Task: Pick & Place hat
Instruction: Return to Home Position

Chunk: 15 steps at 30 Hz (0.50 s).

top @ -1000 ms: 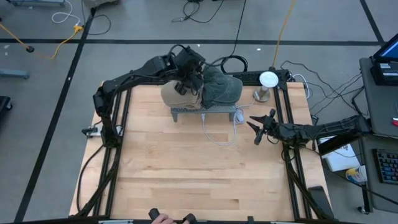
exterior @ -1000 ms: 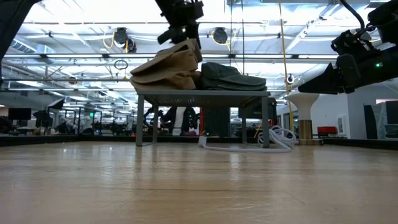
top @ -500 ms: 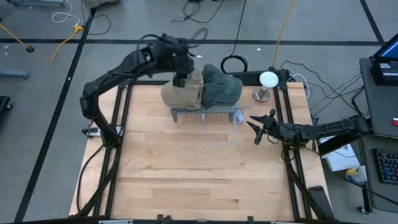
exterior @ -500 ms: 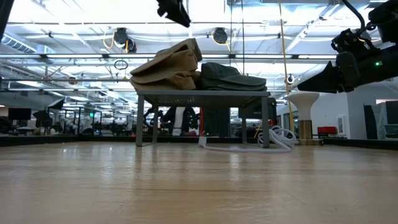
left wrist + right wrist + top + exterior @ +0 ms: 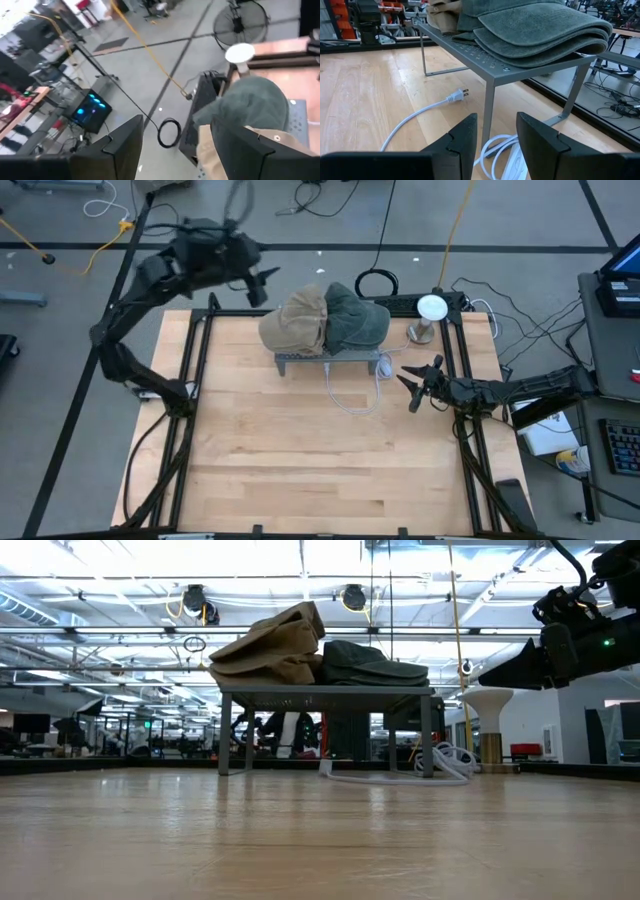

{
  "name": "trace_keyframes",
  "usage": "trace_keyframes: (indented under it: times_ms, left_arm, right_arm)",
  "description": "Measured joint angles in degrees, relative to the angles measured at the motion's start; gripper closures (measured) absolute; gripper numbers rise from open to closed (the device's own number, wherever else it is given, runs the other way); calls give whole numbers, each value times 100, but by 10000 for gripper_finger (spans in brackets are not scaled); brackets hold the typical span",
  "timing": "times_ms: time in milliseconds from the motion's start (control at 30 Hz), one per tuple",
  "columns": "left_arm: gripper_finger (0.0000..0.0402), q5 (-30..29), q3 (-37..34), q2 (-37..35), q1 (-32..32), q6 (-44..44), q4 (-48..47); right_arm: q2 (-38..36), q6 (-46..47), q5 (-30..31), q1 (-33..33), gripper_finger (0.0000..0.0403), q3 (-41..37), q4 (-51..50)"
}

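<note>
A tan hat (image 5: pixel 293 322) and a dark green hat (image 5: pixel 357 320) lie side by side on a low grey metal rack (image 5: pixel 330 363) at the table's far middle. The green hat's brim rests on the rack top (image 5: pixel 496 64). My left gripper (image 5: pixel 262 280) is open and empty, up in the air beyond the table's far edge, to the left of the hats. Its wrist view looks down on the green hat (image 5: pixel 256 107) and the tan hat (image 5: pixel 235 155). My right gripper (image 5: pixel 406 390) is open and empty near the table's right edge, level with the rack's right leg (image 5: pixel 488 110).
A white power cable (image 5: pixel 352 395) lies looped on the table in front of the rack, its plug (image 5: pixel 460 94) at the rack's front edge. A white round-topped stand (image 5: pixel 431 310) stands at the far right corner. Bare wooden table (image 5: pixel 300 460) stretches toward the near edge.
My left gripper has risen from the top of the tan hat and swung toward the far left, out past the table's far edge. The tan hat has stayed on the rack beside the green hat.
</note>
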Motion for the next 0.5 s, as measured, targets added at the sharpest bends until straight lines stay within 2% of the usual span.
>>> trace_keyframes:
  times_ms: [233,500]
  left_arm:
    - [165,-19,-270,-655,-7,-196,62]
    - [165,-18,-1410,-1637,-4,-219,714]
  right_arm:
    - [-1,0,0,0,273,-2,-1]
    - [-2,0,0,0,273,-1,-2]
